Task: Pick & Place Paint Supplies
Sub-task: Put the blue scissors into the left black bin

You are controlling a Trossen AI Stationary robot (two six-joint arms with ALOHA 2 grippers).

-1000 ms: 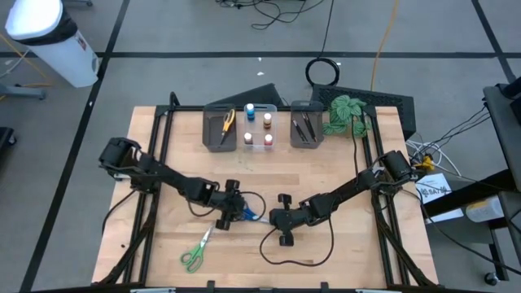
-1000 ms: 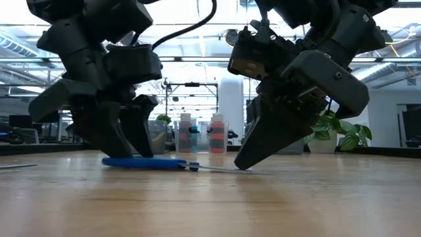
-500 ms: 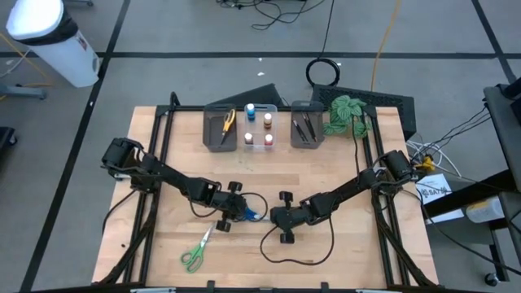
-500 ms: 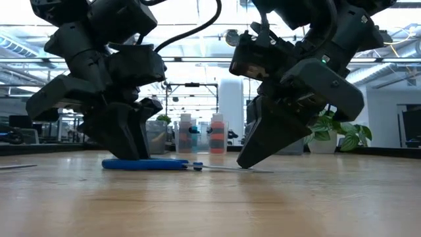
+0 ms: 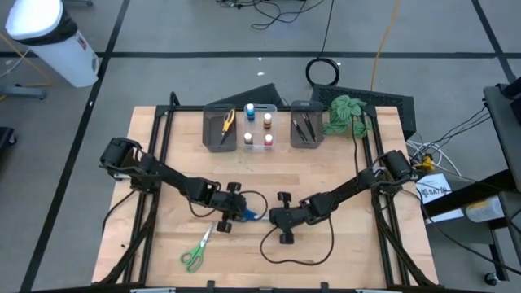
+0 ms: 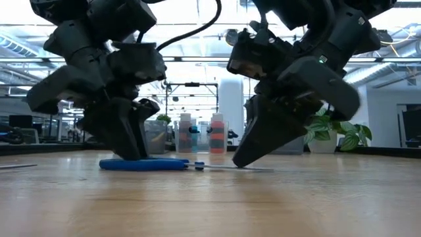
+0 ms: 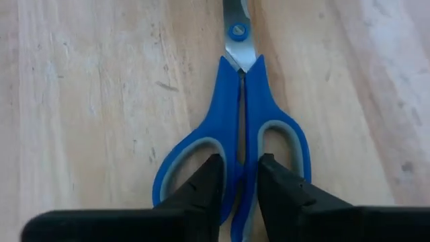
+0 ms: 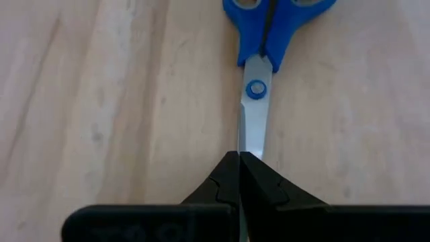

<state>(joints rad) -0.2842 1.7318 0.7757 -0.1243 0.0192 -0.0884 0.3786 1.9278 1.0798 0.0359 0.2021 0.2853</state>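
Narrowed since the earlier frame, left gripper [image 7: 238, 185] pinches the stiff, light blue plastic-handled steel scissors [image 7: 236, 144] between its jaws; right gripper [image 8: 239, 176], jaws pressed together, pins the slippery blade tip.

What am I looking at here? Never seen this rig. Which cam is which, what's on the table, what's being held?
Two robot arms work at a wooden table. One picture looks straight down, one looks level across the tabletop, and two come from cameras on the arms' wrists. The left end effector is closed on the inner handle bars of the blue scissors, which lie flat. The right end effector is shut, its tip down over the blade end. Green scissors lie near the front edge. At the back stand a grey bin holding yellow scissors, small paint pots, another bin with brushes, and a plant.
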